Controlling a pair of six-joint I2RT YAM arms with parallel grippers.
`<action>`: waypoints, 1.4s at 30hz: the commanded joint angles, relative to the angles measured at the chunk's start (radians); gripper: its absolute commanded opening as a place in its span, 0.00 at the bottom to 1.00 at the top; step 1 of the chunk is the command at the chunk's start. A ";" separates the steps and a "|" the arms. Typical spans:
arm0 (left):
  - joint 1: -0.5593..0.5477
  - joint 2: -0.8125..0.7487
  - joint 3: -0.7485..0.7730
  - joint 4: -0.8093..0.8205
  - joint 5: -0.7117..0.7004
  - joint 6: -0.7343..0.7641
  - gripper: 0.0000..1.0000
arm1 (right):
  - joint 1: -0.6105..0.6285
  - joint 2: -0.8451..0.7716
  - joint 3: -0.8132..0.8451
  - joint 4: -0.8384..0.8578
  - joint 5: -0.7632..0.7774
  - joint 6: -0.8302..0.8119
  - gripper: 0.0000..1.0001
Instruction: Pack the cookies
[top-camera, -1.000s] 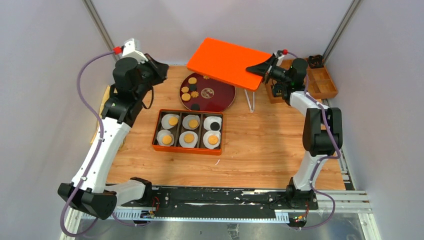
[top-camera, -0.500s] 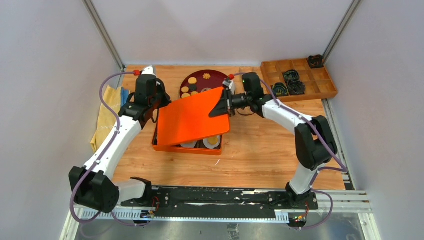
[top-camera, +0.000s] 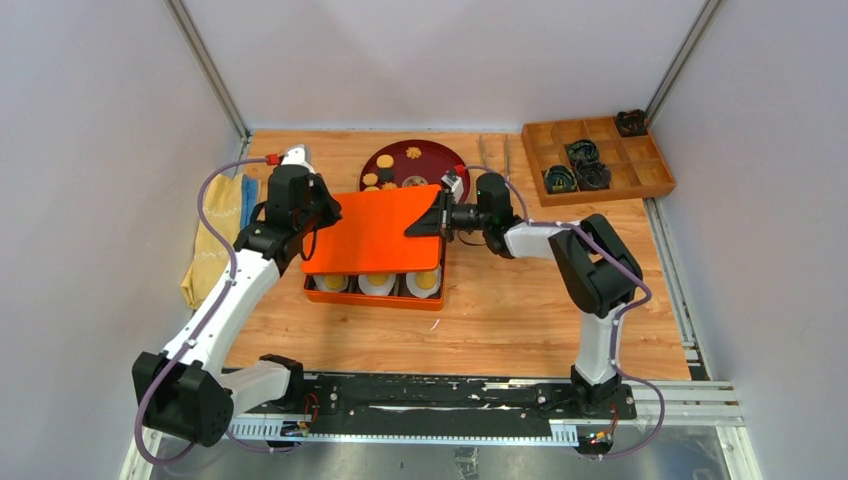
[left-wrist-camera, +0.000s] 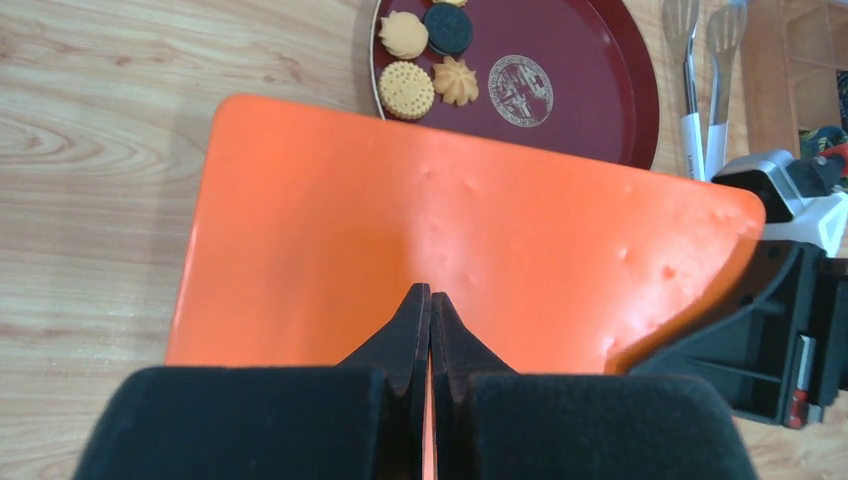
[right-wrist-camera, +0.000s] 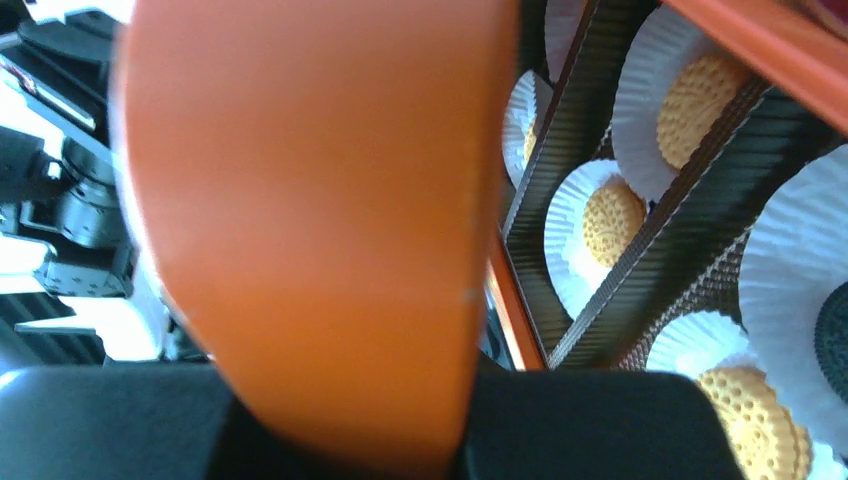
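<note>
Looking down from above, you had the right gripper (top-camera: 424, 222) clamped on the 3 o'clock edge of the orange lid (top-camera: 375, 230), which covered the far row of the orange box (top-camera: 372, 298). Your left gripper (top-camera: 326, 208) was pressed shut at the lid's 9 o'clock edge, tips over its top face, gripping nothing. Three cookies (top-camera: 378, 283) in white paper cups (right-wrist-camera: 640, 110) showed in the uncovered near row. More lay on the dark red plate (top-camera: 440, 165) at 12 o'clock of the box.
</note>
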 joint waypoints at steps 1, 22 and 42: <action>0.004 -0.014 -0.032 0.031 0.018 0.009 0.00 | -0.004 0.073 -0.052 0.449 0.041 0.252 0.00; 0.004 0.023 -0.088 0.067 0.038 -0.001 0.00 | -0.002 0.062 -0.147 0.253 -0.042 0.099 0.00; 0.004 0.072 -0.109 0.111 0.069 0.001 0.00 | 0.028 0.032 -0.074 -0.066 -0.063 -0.155 0.00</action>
